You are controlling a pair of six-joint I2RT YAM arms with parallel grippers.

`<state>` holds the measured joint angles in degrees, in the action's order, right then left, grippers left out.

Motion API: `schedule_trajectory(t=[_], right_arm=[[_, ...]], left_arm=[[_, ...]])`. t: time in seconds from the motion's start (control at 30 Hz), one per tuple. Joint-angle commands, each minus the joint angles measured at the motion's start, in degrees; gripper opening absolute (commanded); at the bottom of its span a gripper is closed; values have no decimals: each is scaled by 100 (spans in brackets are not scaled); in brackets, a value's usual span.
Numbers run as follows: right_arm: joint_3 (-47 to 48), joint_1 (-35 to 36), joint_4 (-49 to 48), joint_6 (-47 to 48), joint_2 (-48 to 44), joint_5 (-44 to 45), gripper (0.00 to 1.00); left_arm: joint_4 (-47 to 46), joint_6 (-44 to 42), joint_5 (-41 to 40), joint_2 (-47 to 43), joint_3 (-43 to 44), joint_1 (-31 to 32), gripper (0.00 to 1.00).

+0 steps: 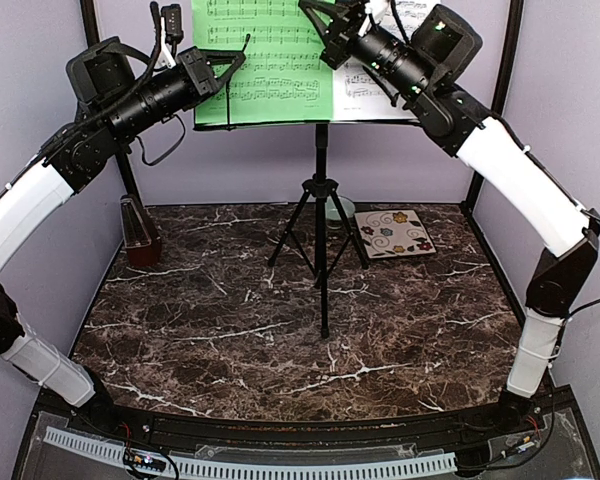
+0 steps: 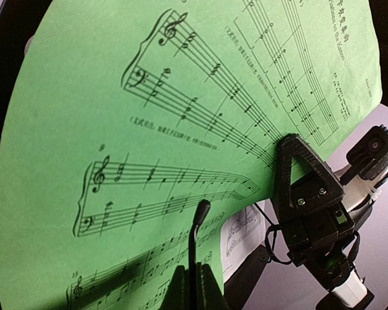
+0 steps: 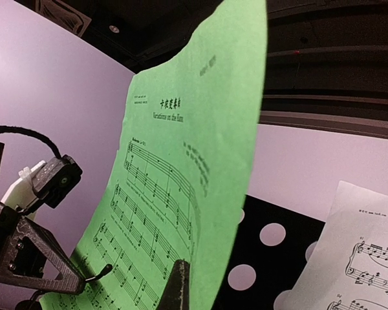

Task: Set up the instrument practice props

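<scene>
Both arms at the green sheet [image 1: 265, 60]: left gripper [image 1: 230, 68] shut on the stand's thin black page-holder arm in front of it, right gripper [image 1: 327, 38] shut on the sheet's 3 o'clock edge, higher up. Held upright in front of the music stand [image 1: 321, 180] desk, looks portrait, long axis 12–6. Bottom edge at or just above the ledge; can't tell if seated. Just beside the white sheet [image 1: 368, 88], which sits at 3 o'clock. Likely next: ease down toward 6 o'clock, seat, release. Equally near for both arms. Bowed in both wrist views, so risk of buckling if squeezed inward. Nothing needed at the metronome [image 1: 140, 232], 9 o'clock of the tripod, well apart.
</scene>
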<state>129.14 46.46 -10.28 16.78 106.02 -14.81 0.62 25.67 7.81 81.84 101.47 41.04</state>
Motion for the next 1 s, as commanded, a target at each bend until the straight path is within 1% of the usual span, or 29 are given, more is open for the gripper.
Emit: schedule_trajectory(t=[0.0,0.23,0.27,0.33,0.4,0.67,0.7,0.8,0.97], right_arm=[[181,73,-345,-162,100,3,0],[207,101,-275,-62,134,0,0],[176,100,-285,-48,124,23,4],[132,105,-290,-36,97,30,15],[104,111,-320,-21,70,47,23],[-66,134,-444,54,-66,152,40],[-79,136,-463,54,-84,167,44],[-135,150,-532,54,-134,238,59],[-232,167,-644,79,-224,332,70]], left_arm=[[-352,-123,2,-155,-30,40,0],[-346,-137,1,-160,-35,45,0],[-346,-135,1,-164,-42,42,0],[-352,-128,1,-170,-48,45,0],[-358,-135,5,-168,-53,40,0],[-352,-146,-30,-202,-88,53,0],[-352,-143,-30,-204,-102,50,0],[-352,-137,-48,-220,-124,53,0],[-329,-141,-102,-248,-136,48,0]])
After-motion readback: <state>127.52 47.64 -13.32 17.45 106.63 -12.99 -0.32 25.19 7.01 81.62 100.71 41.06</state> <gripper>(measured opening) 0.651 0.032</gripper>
